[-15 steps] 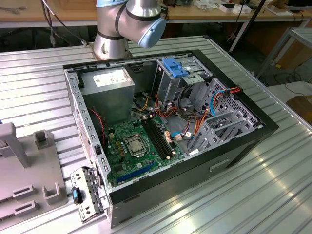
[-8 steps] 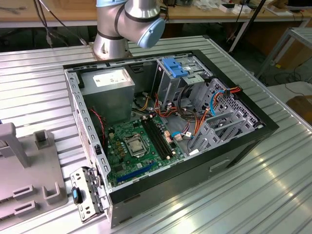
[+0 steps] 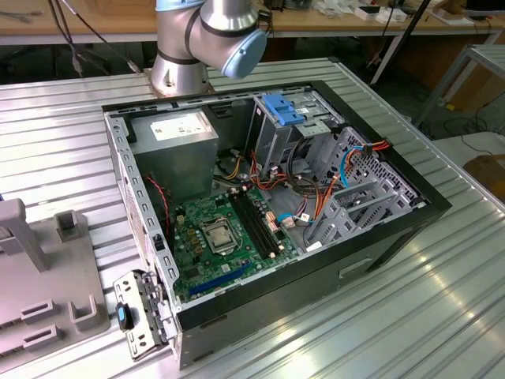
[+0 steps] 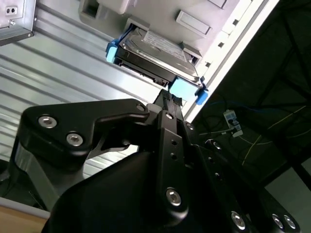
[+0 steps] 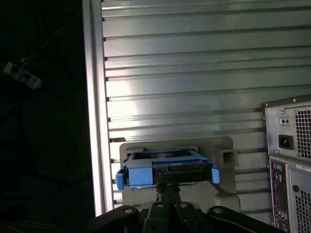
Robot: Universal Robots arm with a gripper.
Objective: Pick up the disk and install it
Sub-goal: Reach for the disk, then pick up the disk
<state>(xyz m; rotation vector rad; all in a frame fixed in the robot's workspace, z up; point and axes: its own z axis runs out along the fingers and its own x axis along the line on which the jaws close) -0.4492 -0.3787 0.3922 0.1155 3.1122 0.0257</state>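
The disk (image 5: 165, 167), a flat rectangular grey-metal hard drive framed by a bright blue plastic carrier with end tabs, is seen in both wrist views standing upright on edge in a pale grey plastic fixture plate (image 5: 221, 194). The plate is set on the ribbed aluminium table (image 5: 184, 73), right beside one of its long edges. In the second wrist view the disk (image 4: 155, 51) is shown from its side, with a blue tab at each end, seated between raised stops of the plate (image 4: 160, 14).

The black gripper (image 5: 168, 187) is held at the middle of the disk's near end face, and its fingertips are drawn close together in a narrow stance. In the second wrist view the gripper (image 4: 167, 99) is reached up to the lower edge of the disk beside one blue tab; whether contact is made cannot be told.

In the exterior view an open black-and-grey computer case (image 3: 430, 201) is laid on its side on the table (image 3: 410, 316), with a green motherboard (image 3: 221, 237) exposed. The silver and pale blue robot arm (image 3: 213, 31) is mounted at the table's far edge behind the case.
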